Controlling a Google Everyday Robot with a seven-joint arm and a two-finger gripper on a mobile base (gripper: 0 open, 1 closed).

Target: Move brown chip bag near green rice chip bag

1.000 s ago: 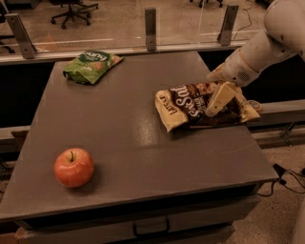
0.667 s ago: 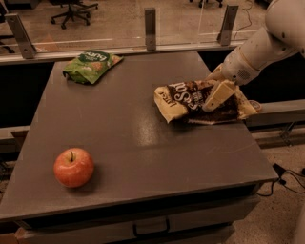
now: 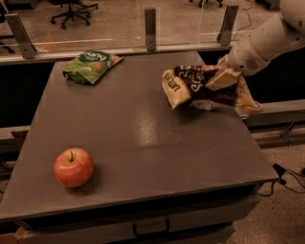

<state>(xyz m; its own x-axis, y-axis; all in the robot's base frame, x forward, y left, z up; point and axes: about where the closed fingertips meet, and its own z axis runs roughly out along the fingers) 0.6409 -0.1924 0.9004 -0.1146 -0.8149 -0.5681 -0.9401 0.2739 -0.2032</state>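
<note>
Sitting at the lower left of the frame, a red apple (image 3: 73,167) rests upright on the dark grey table (image 3: 143,143), stem pointing up, well apart from everything else. Above it, at the upper left of the tabletop near the far edge, the green rice chip bag (image 3: 90,66) lies flat, its dark round logo and white lettering facing up. Behind that edge runs a low glass barrier held by metal posts (image 3: 150,26), and part of an office chair (image 3: 71,7) shows on the floor beyond it. The middle of the table is a bare stretch with a dull sheen, and a drawer handle (image 3: 150,228) sits in the front panel below.

Right of centre, in the upper right part of the tabletop, the brown chip bag (image 3: 190,88) is crumpled and tilted, with its cream end and white lettering turned toward the left. A dark shadow lies on the surface under it; whether any part of it touches the table cannot be told. It is well apart from the green bag, with about a quarter of the table's width between them.

The gripper (image 3: 217,78) is clamped on the right half of the brown bag, one pale finger (image 3: 223,76) pressed across its front. The white arm (image 3: 267,43) reaches in from the upper right corner. A cable (image 3: 286,174) trails on the floor at the lower right.
</note>
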